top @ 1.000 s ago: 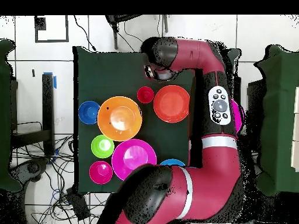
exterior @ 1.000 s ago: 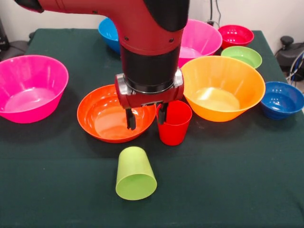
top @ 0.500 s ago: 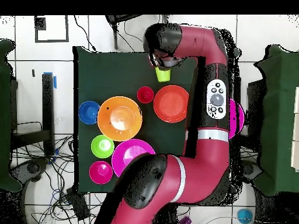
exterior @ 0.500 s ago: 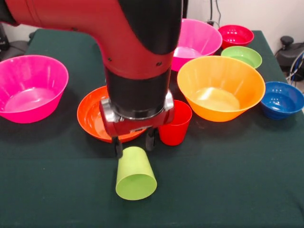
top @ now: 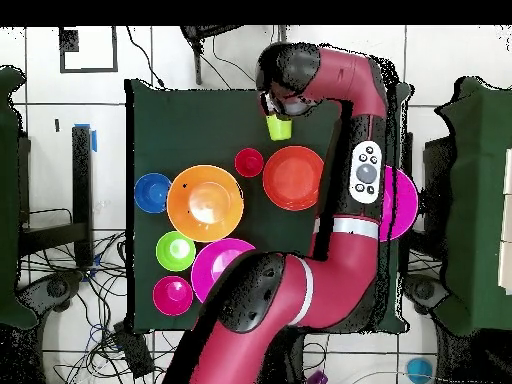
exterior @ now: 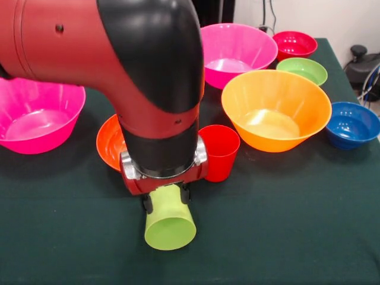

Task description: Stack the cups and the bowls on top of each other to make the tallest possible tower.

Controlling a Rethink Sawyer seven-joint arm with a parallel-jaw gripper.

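Straddling the smooth tapered lime cup: black fingers.

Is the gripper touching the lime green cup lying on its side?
Cannot tell. In the front view the gripper straddles the lime green cup's base, its fingers mostly hidden; the overhead view hides the contact too.

Glossy red arm with black joints, silver wrist ring.

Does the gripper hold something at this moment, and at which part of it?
It cannot be told. The gripper is at the narrow base end of the lime green cup, which lies on its side, with a finger on each side, but whether the grip is closed is not visible.
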